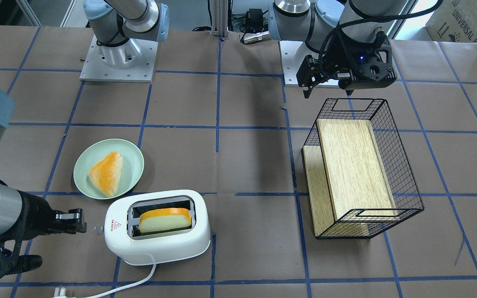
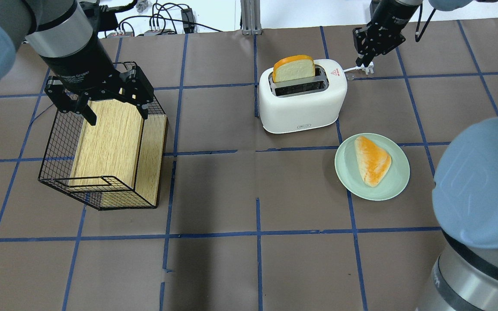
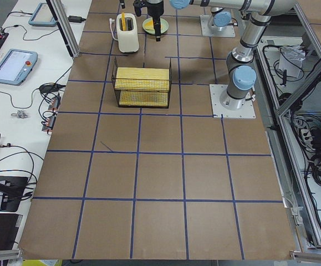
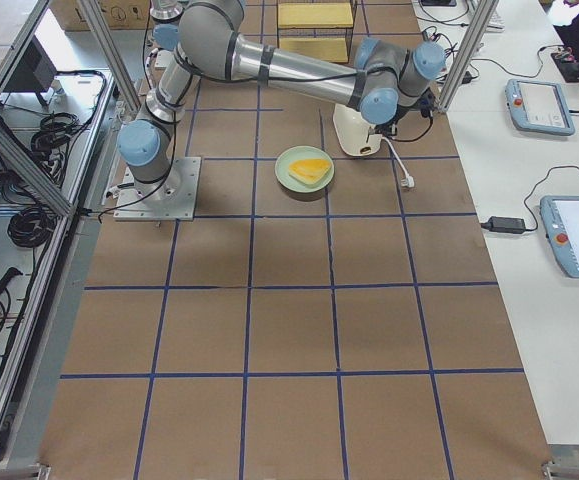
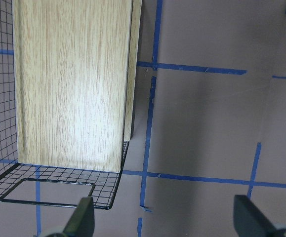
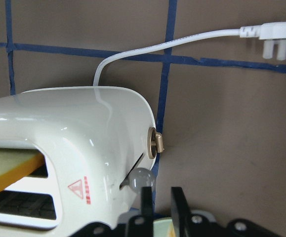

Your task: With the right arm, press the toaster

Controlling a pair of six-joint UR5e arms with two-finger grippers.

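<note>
Closest to the wrist camera, the right pincer [image 6: 158, 197] is showing two fingers [image 6: 146, 200] nearly together, with only a thin gap and nothing held between them. They are sitting just beside the clear lever knob [image 6: 142, 177], which is standing at the top of its slot in the end wall of the toaster [image 6: 78, 143].

To do the press well, I judge the tips should come squarely over the knob and travel straight down along the slot, because a sideways push could slide the light body across the bench [image 1: 246, 165].

Outward from there, the toaster is white, rounded, with a red triangle mark [image 1: 116, 225] and bread [image 1: 165, 219] standing high in one slot. It is resting near the bench edge opposite the robot, toward the robot's right end.

Far off, the left pincer [image 2: 102, 97] is hanging wide open above the wire basket [image 2: 102, 151], empty.
</note>
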